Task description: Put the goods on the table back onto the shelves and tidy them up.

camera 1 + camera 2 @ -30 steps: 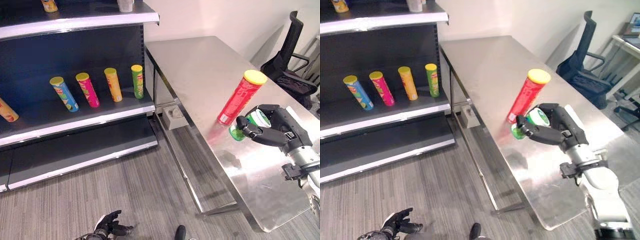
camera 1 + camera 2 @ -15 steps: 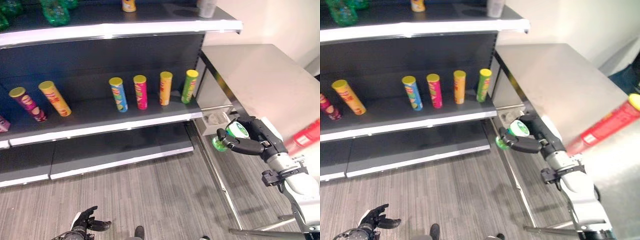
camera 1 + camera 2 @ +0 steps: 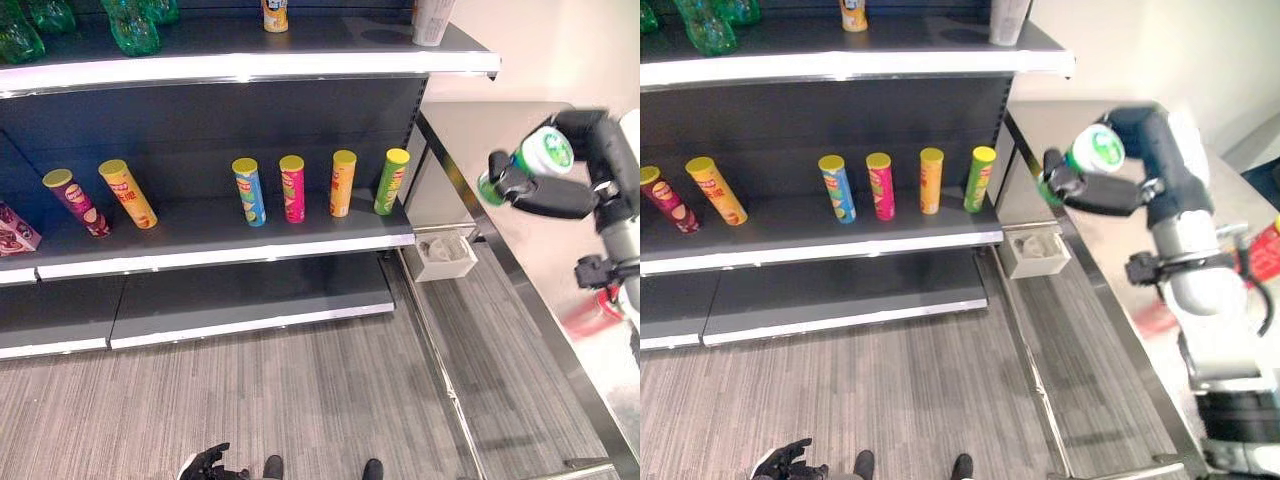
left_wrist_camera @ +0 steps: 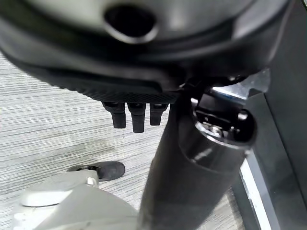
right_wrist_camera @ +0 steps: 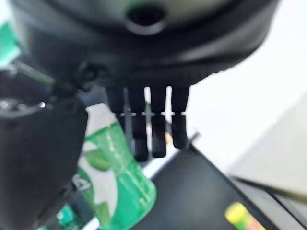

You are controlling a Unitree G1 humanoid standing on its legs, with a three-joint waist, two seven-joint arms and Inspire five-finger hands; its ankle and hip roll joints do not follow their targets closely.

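Note:
My right hand (image 3: 558,194) is shut on a green bottle (image 3: 543,152) with a white end, holding it roughly upright in the air between the shelf unit and the steel table (image 3: 470,130). In the right wrist view the fingers (image 5: 152,125) and thumb curl round the green bottle (image 5: 115,184). A red tube (image 3: 590,316) stands blurred on the table under that arm. The top shelf (image 3: 300,62) carries green bottles (image 3: 130,25), a small can (image 3: 275,12) and a white cup (image 3: 432,20). My left hand (image 3: 205,465) hangs low over the floor, relaxed and holding nothing.
The middle shelf (image 3: 230,245) holds several upright chip tubes, among them a blue one (image 3: 248,192), a pink one (image 3: 292,188) and a green one (image 3: 391,182). The lowest shelf (image 3: 250,300) is bare. A grey box (image 3: 445,256) sits on the floor by the table leg.
The camera has swung from the table toward the shelves. My right hand has lifted the green bottle off the table and raised it to about the upper shelf's height.

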